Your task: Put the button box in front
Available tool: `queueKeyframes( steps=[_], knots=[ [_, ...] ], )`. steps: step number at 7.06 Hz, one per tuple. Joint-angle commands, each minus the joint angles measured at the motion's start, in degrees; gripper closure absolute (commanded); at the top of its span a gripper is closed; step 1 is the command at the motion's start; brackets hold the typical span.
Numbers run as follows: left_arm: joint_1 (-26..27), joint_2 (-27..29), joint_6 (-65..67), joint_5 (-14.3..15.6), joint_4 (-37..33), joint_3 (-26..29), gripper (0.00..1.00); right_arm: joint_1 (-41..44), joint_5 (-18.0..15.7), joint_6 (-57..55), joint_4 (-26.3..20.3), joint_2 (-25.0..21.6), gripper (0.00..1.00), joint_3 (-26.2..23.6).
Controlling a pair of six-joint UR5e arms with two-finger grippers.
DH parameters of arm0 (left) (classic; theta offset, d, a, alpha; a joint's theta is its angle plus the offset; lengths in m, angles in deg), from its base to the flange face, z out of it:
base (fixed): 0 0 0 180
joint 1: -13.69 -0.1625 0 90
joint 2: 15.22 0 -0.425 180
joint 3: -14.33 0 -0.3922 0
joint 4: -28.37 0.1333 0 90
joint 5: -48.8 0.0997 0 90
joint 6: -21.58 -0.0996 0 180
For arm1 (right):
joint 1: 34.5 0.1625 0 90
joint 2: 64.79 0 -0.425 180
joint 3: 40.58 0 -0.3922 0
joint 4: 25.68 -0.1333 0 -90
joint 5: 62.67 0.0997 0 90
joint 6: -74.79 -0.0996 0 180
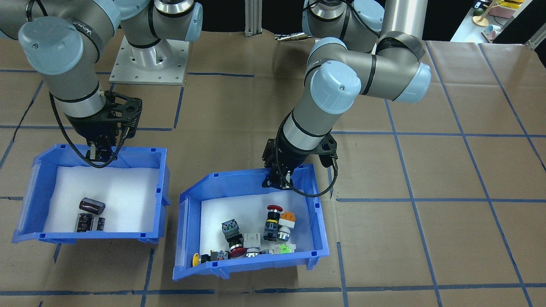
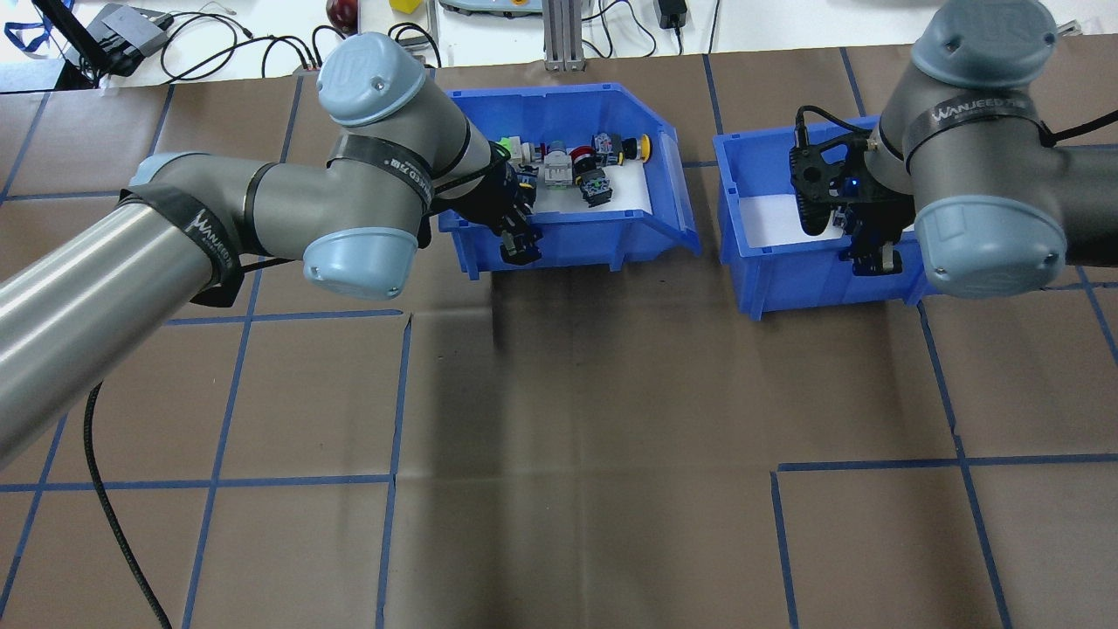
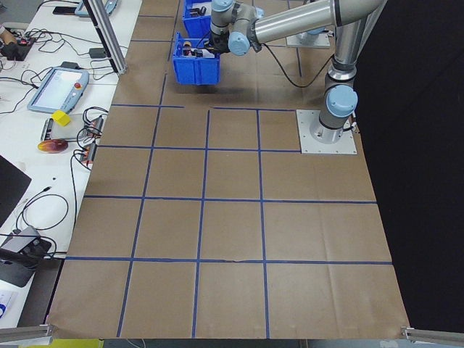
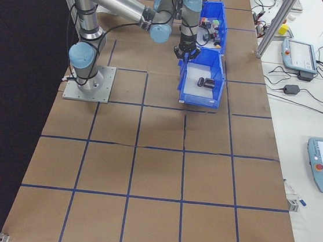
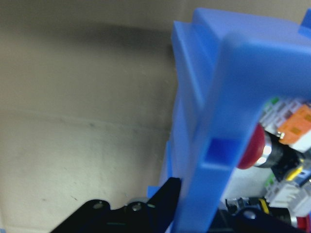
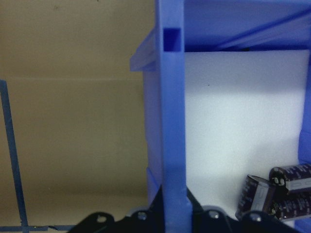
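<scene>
While the right gripper (image 2: 876,253) pinches the near wall of the capacitor bin (image 2: 786,271), the left gripper (image 2: 517,240) is clamped on the near wall of the button box (image 2: 568,240), whose body stretches away beyond its fingers, long axis crosswise.

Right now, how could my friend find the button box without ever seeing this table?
Look at the brown table with two blue bins. The button box is the one the left gripper grips by its back wall. It holds colourful switches with red heads, while the other bin holds dark cylinders.
</scene>
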Motion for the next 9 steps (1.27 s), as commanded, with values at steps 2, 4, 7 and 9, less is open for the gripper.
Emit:
queueKeyframes(
  steps=[2,4,7,9],
  knots=[
    [0.17,4.58,-0.12,-4.61,5.53,1.10,1.00,-3.65,4.54,0.23,-0.04,-0.88,0.92,-0.08],
    [0.17,4.67,-1.27,-4.61,5.79,-0.04,1.00,-5.43,5.36,0.58,-0.48,-1.23,0.92,-0.09],
    [0.08,5.28,-1.27,-4.70,7.37,0.13,0.99,-6.92,5.10,4.01,-0.57,-1.23,0.92,-0.09],
    [0.00,7.03,-1.18,-7.41,8.17,0.83,0.99,-7.01,4.83,4.98,-0.74,-1.75,0.92,-0.17]
  ],
)
